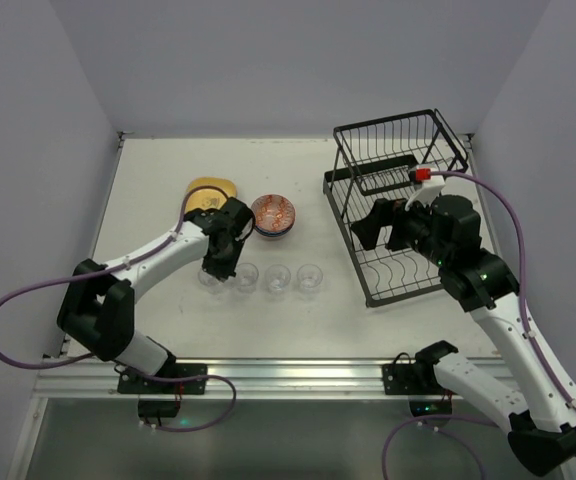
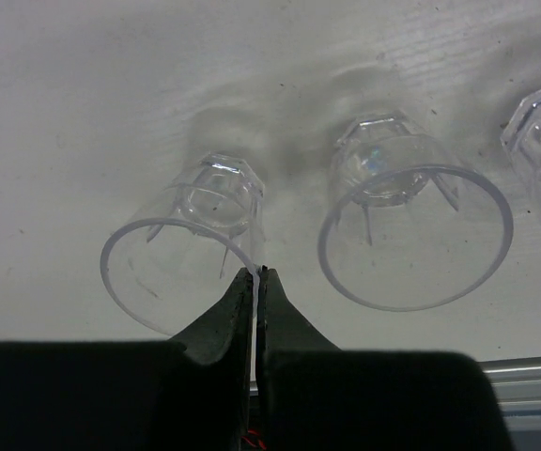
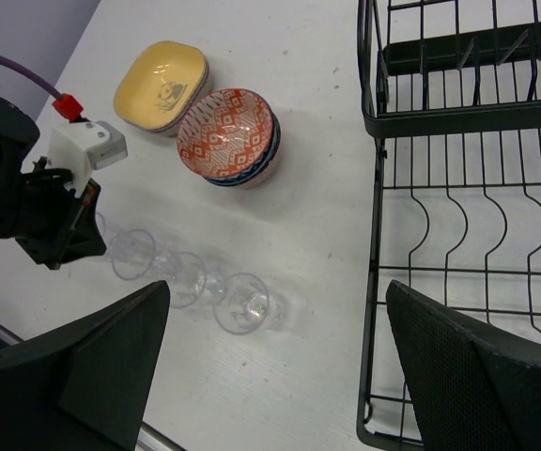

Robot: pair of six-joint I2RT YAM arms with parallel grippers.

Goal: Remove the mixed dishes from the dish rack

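Note:
Four clear glasses stand in a row on the table; the leftmost glass (image 1: 211,278) (image 2: 181,254) has its rim pinched between the jaws of my left gripper (image 1: 218,262) (image 2: 255,274), which is shut on it. The neighbouring glass (image 2: 411,225) stands free. Behind the row are stacked patterned bowls (image 1: 274,214) (image 3: 228,132), a reddish one on top, and a yellow plate (image 1: 210,193) (image 3: 162,85). The black wire dish rack (image 1: 398,200) (image 3: 468,188) sits at the right, and no dishes show in it. My right gripper (image 1: 373,228) (image 3: 280,376) hangs open at the rack's left edge, holding nothing.
The table's front edge with its aluminium rail (image 1: 288,375) lies just below the glasses. Side walls close in the table at the left and right. A purple cable (image 1: 513,215) loops over the right arm.

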